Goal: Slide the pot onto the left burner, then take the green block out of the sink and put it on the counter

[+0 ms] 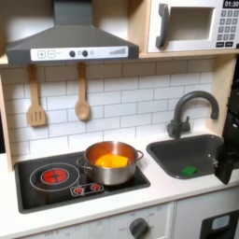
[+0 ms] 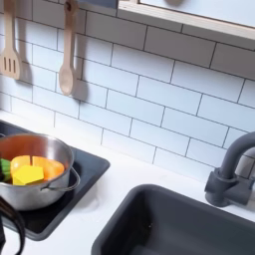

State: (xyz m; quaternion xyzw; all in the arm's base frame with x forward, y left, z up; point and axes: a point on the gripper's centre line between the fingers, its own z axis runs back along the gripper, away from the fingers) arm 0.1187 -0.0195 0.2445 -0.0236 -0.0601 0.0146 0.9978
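Observation:
The steel pot [image 1: 112,161] with orange-yellow pieces inside stands on the right burner of the black cooktop in the first exterior view. To its left glows the red left burner [image 1: 54,175]. In the second exterior view the pot [image 2: 35,171] sits at the left, a green bit at its near-left rim. The green block [image 1: 189,171] lies in the dark grey sink [image 1: 177,147], near the front wall. My gripper [image 1: 227,161] is a dark shape at the first exterior view's right edge, over the sink's right end; its fingers are too dark to read. The cream counter [image 1: 173,189] runs along the front.
A dark arched faucet [image 1: 191,107] rises behind the sink, also as the faucet [image 2: 234,169] in the second exterior view. Two wooden utensils [image 1: 82,98] hang on the tiled wall. A dark cable loop [image 2: 10,227] crosses the second exterior view's bottom left corner. The sink basin [image 2: 179,224] is at lower right.

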